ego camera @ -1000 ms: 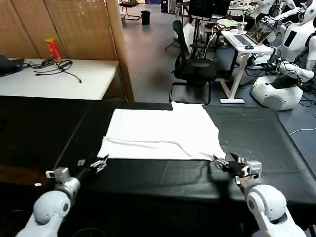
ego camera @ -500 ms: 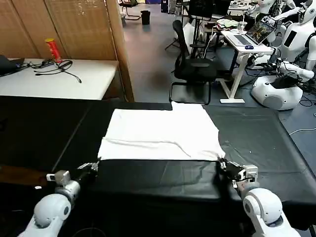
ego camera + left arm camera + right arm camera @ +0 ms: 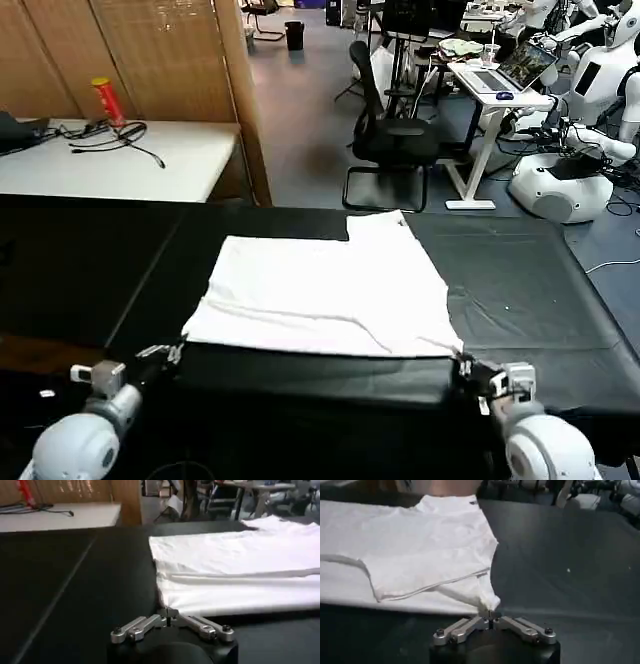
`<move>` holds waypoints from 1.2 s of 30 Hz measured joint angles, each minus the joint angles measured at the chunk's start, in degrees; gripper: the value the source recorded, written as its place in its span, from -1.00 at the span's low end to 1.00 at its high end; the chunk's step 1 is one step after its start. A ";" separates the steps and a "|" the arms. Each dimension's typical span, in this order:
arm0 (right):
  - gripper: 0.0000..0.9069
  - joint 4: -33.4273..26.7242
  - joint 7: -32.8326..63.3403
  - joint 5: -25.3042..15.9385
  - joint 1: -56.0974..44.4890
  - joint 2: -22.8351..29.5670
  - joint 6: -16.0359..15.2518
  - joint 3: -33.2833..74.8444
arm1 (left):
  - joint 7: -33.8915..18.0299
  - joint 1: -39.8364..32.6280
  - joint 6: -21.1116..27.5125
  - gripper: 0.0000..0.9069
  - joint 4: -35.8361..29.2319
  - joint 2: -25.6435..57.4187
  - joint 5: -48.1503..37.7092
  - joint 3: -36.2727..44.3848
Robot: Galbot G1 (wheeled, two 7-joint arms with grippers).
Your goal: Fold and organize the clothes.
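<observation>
The clothes are one white T-shirt (image 3: 325, 290), lying folded and flat on the black tablecloth (image 3: 520, 280) in the head view. My left gripper (image 3: 172, 353) sits at the shirt's near left corner and is shut on that corner (image 3: 167, 611). At the near right corner my right gripper (image 3: 463, 366) is shut on the cloth (image 3: 488, 611). Both corners are short of the table's front edge. A folded layer with a diagonal hem lies on top of the T-shirt (image 3: 420, 545). No print shows on the upturned side.
Behind the black table stand a white desk (image 3: 120, 160) with cables and a red can (image 3: 104, 100), a wooden partition, an office chair (image 3: 395, 135) and other robots (image 3: 575, 180). Bare black cloth lies to both sides of the shirt.
Both grippers have drawn back toward me with the shirt's near corners, and the whole shirt has slid toward the table's front edge.
</observation>
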 joint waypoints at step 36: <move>0.94 -9.55 1.65 7.09 28.04 -0.26 2.01 -6.28 | -6.68 -10.81 1.02 0.94 -2.99 -4.13 -14.87 -4.80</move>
